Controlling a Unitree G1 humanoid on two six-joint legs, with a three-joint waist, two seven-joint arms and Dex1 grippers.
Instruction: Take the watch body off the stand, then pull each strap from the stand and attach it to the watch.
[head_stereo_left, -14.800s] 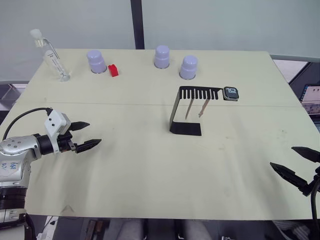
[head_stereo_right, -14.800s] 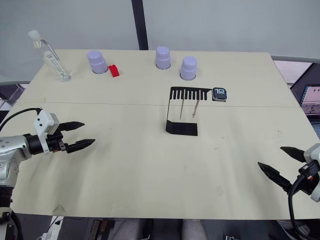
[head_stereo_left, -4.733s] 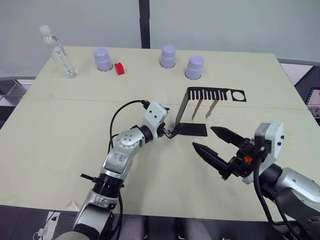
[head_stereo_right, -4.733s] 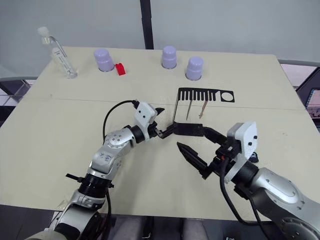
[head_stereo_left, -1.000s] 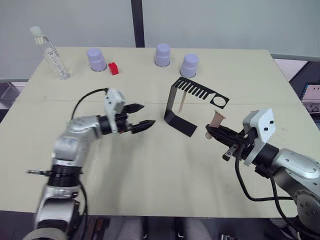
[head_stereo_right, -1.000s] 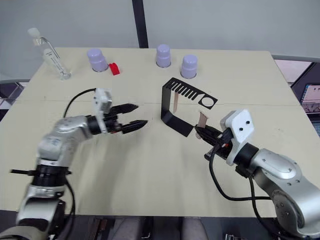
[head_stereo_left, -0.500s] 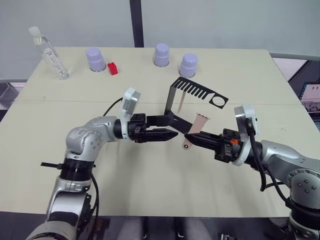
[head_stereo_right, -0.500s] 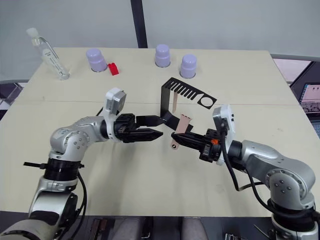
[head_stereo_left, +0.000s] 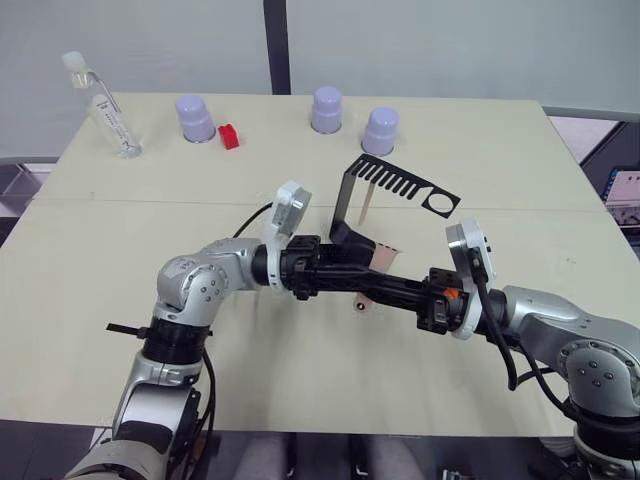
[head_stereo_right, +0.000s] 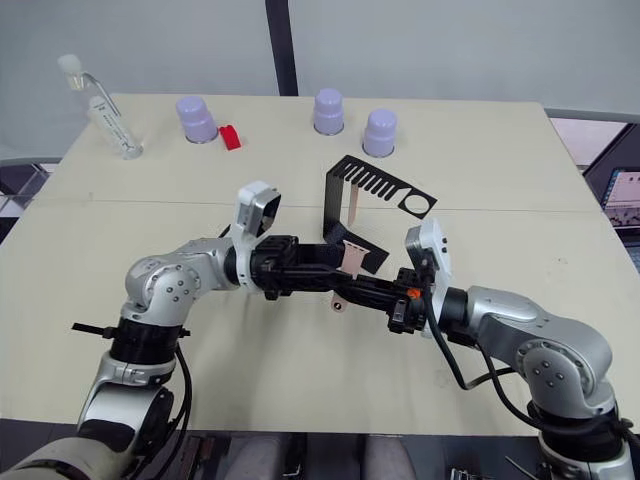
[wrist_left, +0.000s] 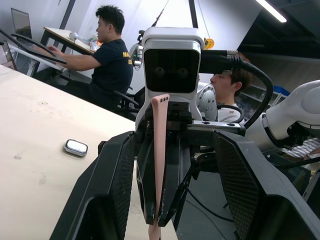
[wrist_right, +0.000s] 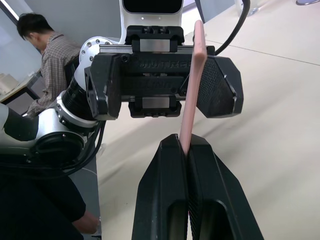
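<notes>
The left tool (wrist_left: 165, 200), part open, faces the right tool (wrist_right: 187, 200), which is clamped on one strap (wrist_right: 191, 90) above the worktop (head_stereo_left: 300, 370); handover looks underway. Next: close on it. The second strap (head_stereo_left: 365, 203) hangs on the stand (head_stereo_left: 400, 185).

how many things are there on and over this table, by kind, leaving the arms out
lilac cups: 3
red block: 1
clear bottle: 1
black stand: 1
pink straps: 2
watch body: 1
total: 9
</notes>
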